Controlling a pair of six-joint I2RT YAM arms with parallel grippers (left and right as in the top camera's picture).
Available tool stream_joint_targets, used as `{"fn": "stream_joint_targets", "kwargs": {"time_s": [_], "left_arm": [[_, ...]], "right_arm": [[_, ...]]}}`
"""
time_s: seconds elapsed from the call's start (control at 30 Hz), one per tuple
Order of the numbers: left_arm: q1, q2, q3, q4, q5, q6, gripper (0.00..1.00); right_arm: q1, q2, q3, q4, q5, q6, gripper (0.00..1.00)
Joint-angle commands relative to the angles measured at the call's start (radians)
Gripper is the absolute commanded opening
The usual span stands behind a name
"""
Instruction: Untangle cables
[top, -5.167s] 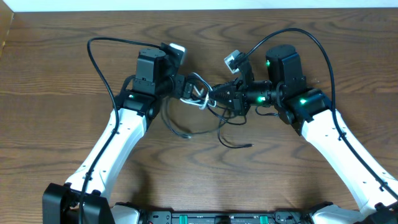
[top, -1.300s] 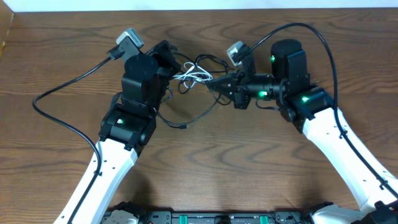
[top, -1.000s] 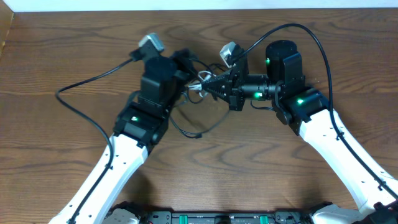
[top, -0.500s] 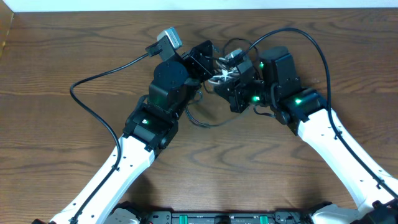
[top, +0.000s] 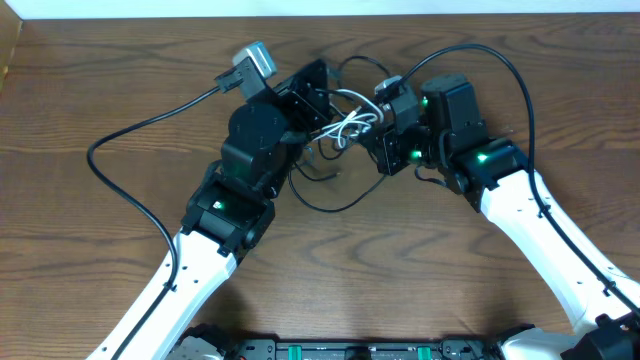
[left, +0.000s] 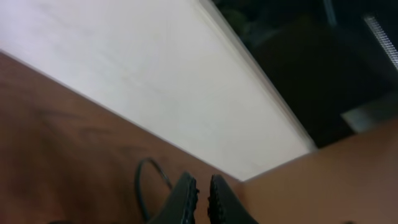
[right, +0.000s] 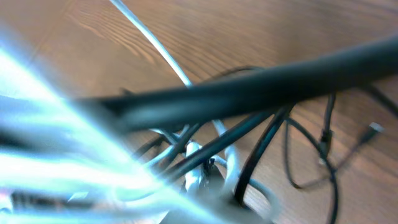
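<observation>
Wooden table (top: 90, 70): cables (top: 345, 122) bunched between left fingers (left: 185, 198) and right fingers (top: 372, 138); both pairs closed, hold unclear.

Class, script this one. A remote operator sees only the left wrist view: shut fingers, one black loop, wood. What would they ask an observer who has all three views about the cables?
Operator: My left gripper shows nothing between its fingers. Where is the white cable?
Observer: Overhead, the white cable is bunched just beside it, toward the right gripper.
Operator: Is it free of the black ones?
Observer: No. The right wrist view shows thin black cables crossing the white one.
Operator: Does anything lie lower down?
Observer: A black loop lies on the table, on the arms' side of the bunch.
</observation>
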Motion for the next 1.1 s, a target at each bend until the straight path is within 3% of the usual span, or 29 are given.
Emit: {"fn": "stream_joint_targets", "kwargs": {"time_s": [0.0,0.5,0.67,0.87,1.07], "left_arm": [[0.006,-0.011,0.028,-0.050,-0.085,0.039,0.08],[0.006,-0.007,0.028,-0.179,-0.141,0.088,0.08],[0.006,-0.007,0.028,-0.085,0.010,0.068,0.08],[0.001,-0.007,0.028,0.032,0.053,0.049,0.08],[0.005,-0.007,0.028,0.037,0.035,0.051,0.07]], "right_arm": [[-0.004,0.002,0.012,0.061,-0.172,0.020,0.01],[-0.012,-0.005,0.012,0.326,-0.404,0.127,0.01],[-0.010,-0.005,0.012,0.262,-0.289,0.119,0.01],[0.016,-0.002,0.012,0.102,-0.220,0.051,0.01],[0.017,-0.002,0.012,0.010,-0.147,0.018,0.01]]}}
